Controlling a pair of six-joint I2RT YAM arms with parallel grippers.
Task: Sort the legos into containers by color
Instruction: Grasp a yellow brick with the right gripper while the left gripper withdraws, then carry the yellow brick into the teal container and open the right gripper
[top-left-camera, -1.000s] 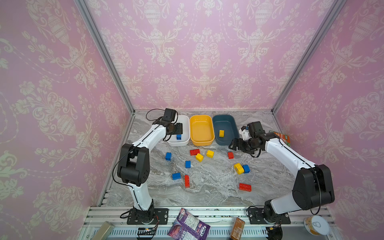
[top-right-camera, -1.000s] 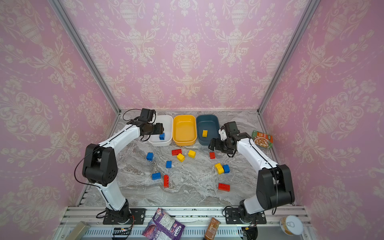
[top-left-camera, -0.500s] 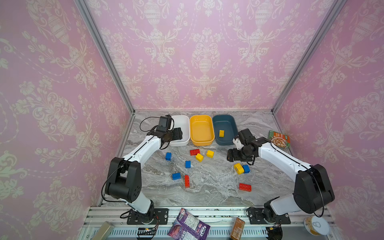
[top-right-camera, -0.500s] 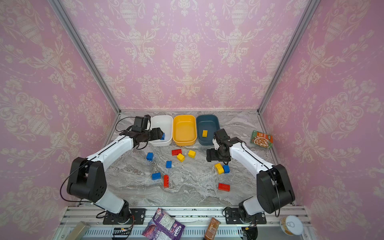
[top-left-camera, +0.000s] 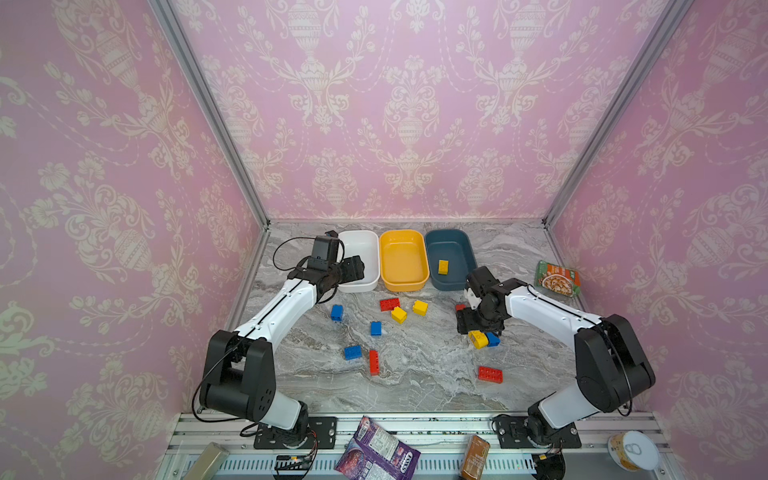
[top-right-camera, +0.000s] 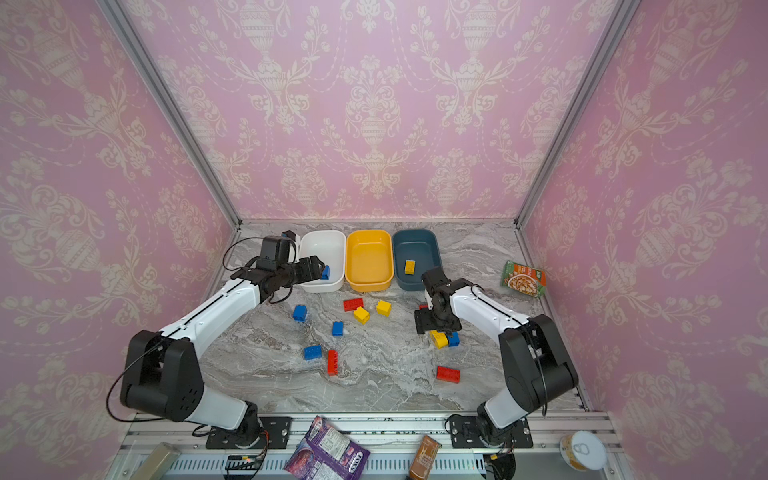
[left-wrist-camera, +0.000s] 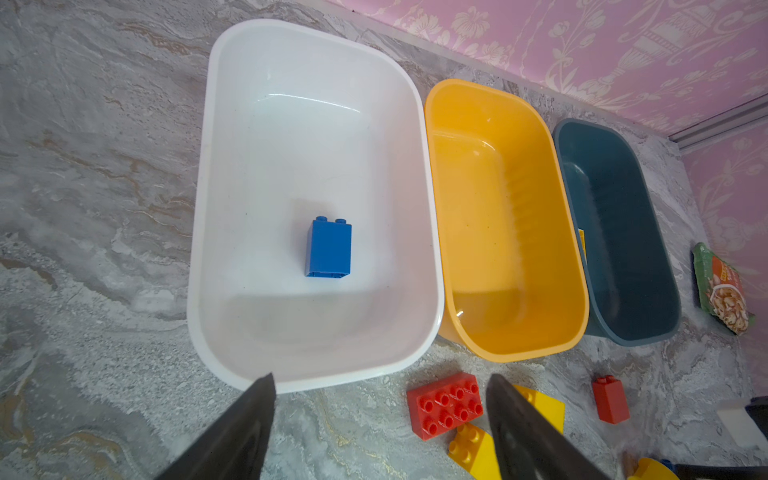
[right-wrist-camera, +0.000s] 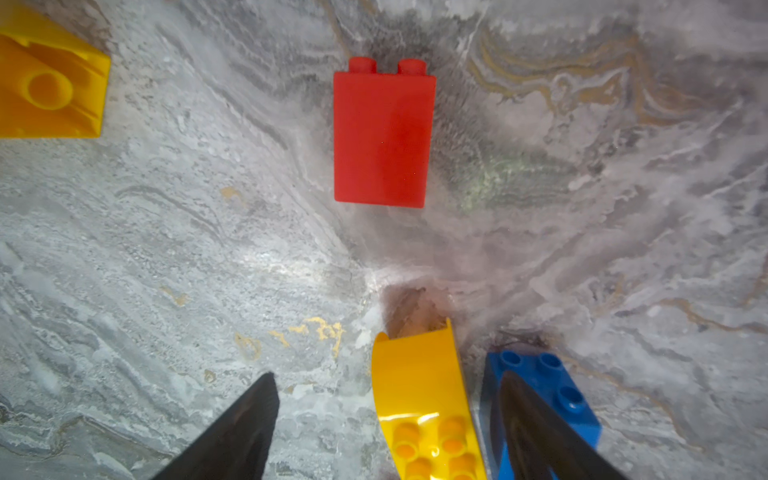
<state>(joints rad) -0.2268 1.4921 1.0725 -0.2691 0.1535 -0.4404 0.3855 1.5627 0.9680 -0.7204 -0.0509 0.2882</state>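
Here my left gripper (left-wrist-camera: 380, 378) stands wide and empty at the rim of the white tub (left-wrist-camera: 291, 124), where one blue brick (left-wrist-camera: 329, 249) lies. My right gripper (right-wrist-camera: 387, 376) gapes astride a yellow brick (right-wrist-camera: 419, 386) on the table (right-wrist-camera: 166, 249), not clamping it.

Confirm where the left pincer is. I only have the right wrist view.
Observer: The left pincer is open and empty, with its tips at the rim of the white tub.
Operator: Anything in that tub?
Observer: One blue brick, nothing else.
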